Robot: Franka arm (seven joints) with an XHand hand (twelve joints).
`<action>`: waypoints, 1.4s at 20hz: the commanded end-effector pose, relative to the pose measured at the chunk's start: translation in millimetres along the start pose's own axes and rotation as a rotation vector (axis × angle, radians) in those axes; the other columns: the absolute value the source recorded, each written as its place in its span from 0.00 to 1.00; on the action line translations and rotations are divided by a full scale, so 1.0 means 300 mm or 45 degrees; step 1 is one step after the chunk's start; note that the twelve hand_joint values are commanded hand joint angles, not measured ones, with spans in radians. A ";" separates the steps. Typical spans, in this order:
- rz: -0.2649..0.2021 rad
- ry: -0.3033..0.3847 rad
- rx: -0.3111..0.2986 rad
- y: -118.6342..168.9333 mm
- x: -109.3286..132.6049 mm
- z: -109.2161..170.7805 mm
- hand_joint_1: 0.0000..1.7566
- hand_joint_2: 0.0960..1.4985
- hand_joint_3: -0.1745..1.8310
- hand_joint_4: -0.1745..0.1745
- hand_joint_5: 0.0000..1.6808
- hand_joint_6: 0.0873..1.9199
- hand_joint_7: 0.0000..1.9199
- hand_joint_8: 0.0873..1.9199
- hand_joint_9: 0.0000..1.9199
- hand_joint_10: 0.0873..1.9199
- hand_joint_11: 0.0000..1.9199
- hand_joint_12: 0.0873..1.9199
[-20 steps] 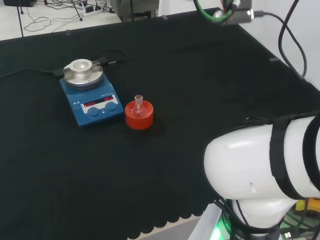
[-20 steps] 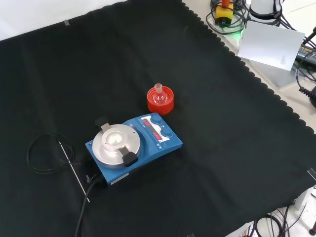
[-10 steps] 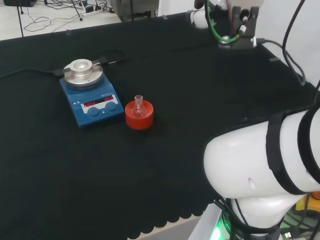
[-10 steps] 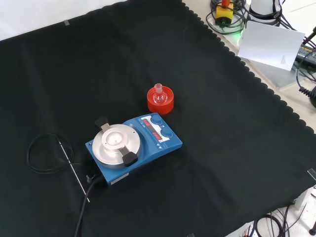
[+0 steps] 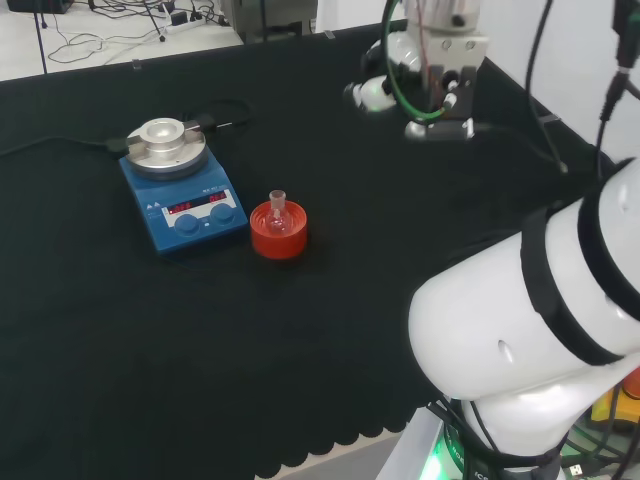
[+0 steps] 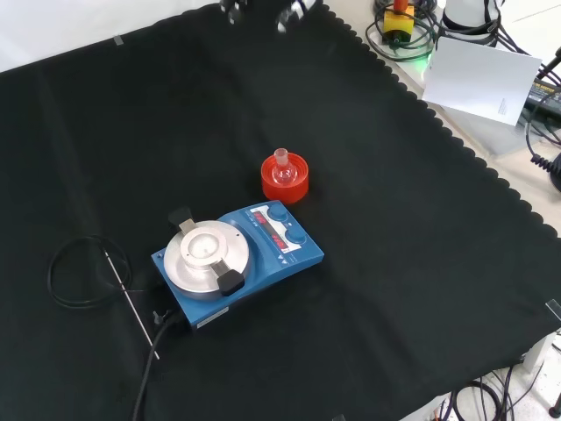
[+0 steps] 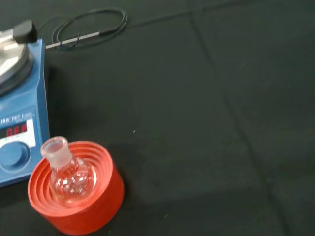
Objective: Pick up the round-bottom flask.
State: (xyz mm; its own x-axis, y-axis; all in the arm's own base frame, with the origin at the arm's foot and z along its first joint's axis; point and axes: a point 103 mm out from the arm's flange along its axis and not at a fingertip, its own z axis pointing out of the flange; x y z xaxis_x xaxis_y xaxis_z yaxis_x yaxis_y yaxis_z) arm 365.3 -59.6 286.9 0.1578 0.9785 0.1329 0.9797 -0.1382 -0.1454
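hand (image 5: 372,92) high over far cloth, well apart from flask, holds nothing, finger state can't tell | round-bottom flask (image 5: 277,213) upright in red ribbed stand (image 5: 278,236), neck up | stand just beside blue hotplate (image 5: 183,196) | black cloth (image 5: 330,330)

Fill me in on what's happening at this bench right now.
A white robot arm is bringing its robot hand in over the black cloth; it holds nothing. The small round-bottom flask sits untouched, upright in its red ribbed stand, beside a blue stirrer plate. The robot hand is well away from the flask.
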 end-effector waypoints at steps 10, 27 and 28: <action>-0.114 0.029 0.091 0.138 0.264 0.355 0.46 0.46 0.36 0.41 0.32 0.02 0.10 0.28 0.20 0.31 0.10 0.70; -0.133 0.046 0.116 0.189 0.351 0.529 0.52 0.37 0.43 0.37 0.40 0.21 0.16 0.30 0.27 0.29 0.14 0.69; -0.135 0.043 0.117 0.191 0.349 0.535 0.52 0.37 0.43 0.38 0.40 0.22 0.16 0.30 0.27 0.29 0.14 0.69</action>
State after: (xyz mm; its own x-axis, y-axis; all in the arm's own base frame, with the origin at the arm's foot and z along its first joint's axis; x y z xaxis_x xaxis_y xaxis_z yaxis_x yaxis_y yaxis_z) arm 413.6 43.9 159.0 0.0923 0.9777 0.1886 0.9784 -0.0538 -0.1998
